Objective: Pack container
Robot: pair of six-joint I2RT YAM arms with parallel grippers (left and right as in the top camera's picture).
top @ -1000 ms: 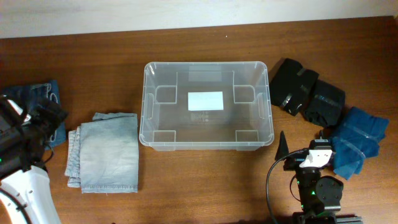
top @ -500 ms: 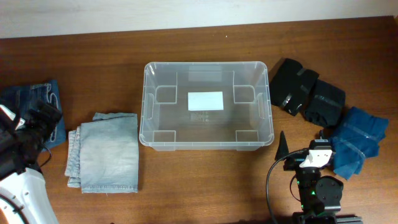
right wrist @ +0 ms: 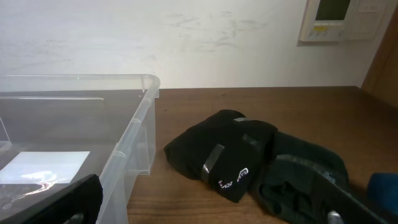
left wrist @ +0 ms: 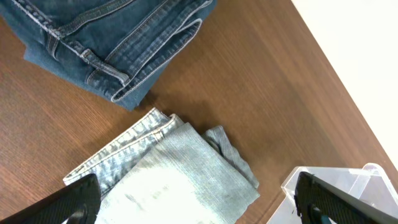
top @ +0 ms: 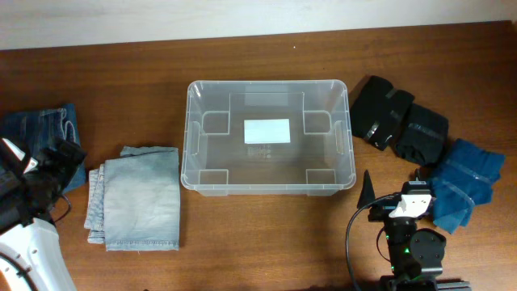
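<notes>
Since a second ago, the left gripper [left wrist: 196, 186] is moved a little toward the near edge of the table [top: 242, 242], and more of the dark blue jeans [top: 36, 125] is seen now; nothing else is shifted. The left gripper is held at the left end of the table, close to the near edge of the dark blue jeans; its fingers [left wrist: 81, 199] are spread wide apart and nothing is held between them; the folded light blue jeans [top: 136, 196] are seen lying flat between them in the left wrist view.

The container [top: 266, 183] is set in the middle of the table, a bit toward the far side; a white label [top: 266, 130] is seen through it on its base. The light blue jeans are laid just beside its left wall, not touching it.

The right gripper [right wrist: 202, 180] is held low at the near right of the table, near the right front corner of the container; its fingers [right wrist: 62, 199] are also spread wide apart, and nothing is gripped.

Two black bundles of clothes [top: 400, 121] are laid just to the right of the container; a blue piece of clothing [top: 464, 179] is laid beside them, nearer the right edge.
</notes>
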